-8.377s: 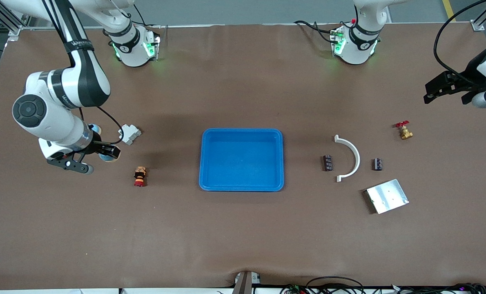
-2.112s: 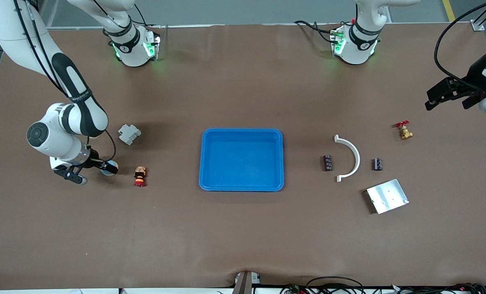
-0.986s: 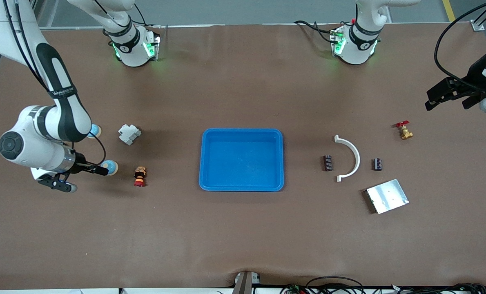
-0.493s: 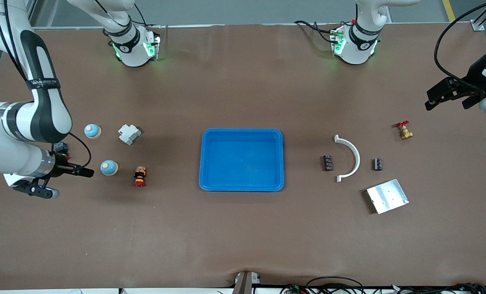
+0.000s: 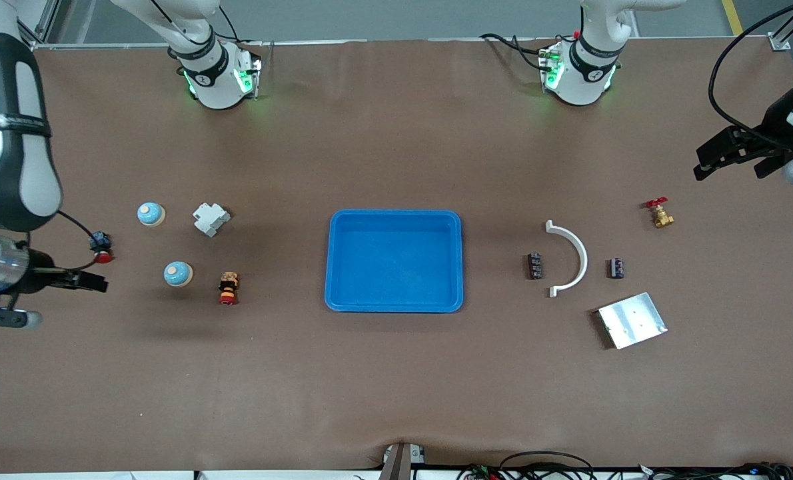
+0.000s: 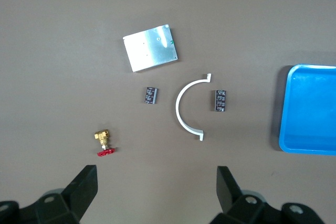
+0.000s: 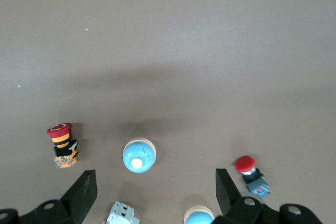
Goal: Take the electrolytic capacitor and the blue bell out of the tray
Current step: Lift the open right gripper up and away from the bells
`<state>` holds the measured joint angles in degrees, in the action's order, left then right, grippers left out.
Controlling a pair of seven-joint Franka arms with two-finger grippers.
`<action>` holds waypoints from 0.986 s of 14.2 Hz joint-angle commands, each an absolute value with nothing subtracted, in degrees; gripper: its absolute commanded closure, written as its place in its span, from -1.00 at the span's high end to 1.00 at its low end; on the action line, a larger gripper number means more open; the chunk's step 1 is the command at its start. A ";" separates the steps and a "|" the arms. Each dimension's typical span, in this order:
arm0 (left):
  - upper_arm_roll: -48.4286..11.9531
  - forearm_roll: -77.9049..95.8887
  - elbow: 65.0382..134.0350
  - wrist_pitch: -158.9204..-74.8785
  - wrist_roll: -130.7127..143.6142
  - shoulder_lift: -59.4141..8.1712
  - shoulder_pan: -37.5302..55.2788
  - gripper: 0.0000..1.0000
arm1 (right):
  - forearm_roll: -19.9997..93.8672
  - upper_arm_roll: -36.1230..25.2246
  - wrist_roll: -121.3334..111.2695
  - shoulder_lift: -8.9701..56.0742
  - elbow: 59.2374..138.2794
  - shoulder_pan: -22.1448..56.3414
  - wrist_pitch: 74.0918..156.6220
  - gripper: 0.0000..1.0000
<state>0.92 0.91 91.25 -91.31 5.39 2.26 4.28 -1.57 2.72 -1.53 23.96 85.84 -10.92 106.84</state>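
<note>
Two blue dome bells stand toward the right arm's end of the table: one bell (image 5: 178, 273) (image 7: 139, 156) nearer the front camera, the other bell (image 5: 150, 214) (image 7: 199, 215) farther. My right gripper (image 5: 70, 303) (image 7: 155, 182) hangs open and empty over the table edge at that end, apart from both. Two dark capacitors (image 5: 536, 266) (image 5: 616, 268) (image 6: 220, 100) (image 6: 151, 95) lie on either side of a white arc (image 5: 570, 257). My left gripper (image 5: 730, 167) (image 6: 156, 179) waits open and empty, high over the left arm's end. The blue tray (image 5: 335, 293) sits empty mid-table.
A white circuit breaker (image 5: 210, 219), an emergency-stop button (image 5: 228, 288) and a red pushbutton (image 5: 100, 247) lie around the bells. A metal plate (image 5: 631, 320) and a brass valve with a red handle (image 5: 660, 213) lie by the capacitors.
My right gripper has drawn back from the nearer bell toward its own end of the table, uncovering the farther bell and the red pushbutton. The left arm has hardly moved.
</note>
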 commanded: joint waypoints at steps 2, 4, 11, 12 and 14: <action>0.53 -0.26 91.14 -91.23 4.57 2.64 3.87 1.00 | -2.20 3.52 -1.59 20.32 83.85 -11.51 104.24 1.00; 0.53 -0.26 91.14 -91.23 4.57 2.64 3.95 1.00 | -1.67 3.78 -1.49 17.50 83.85 -11.34 102.23 1.00; 0.53 -0.18 91.14 -91.23 4.57 2.64 3.87 1.00 | -0.88 3.87 -1.32 10.29 84.37 -11.34 97.56 1.00; 0.53 -0.18 91.23 -91.23 4.57 2.64 3.78 1.00 | -0.79 3.95 -1.32 9.24 84.81 -11.25 96.86 1.00; 0.53 -0.18 91.14 -91.23 4.48 2.64 3.78 1.00 | 0.78 3.96 -0.97 6.87 85.95 -11.16 96.07 1.00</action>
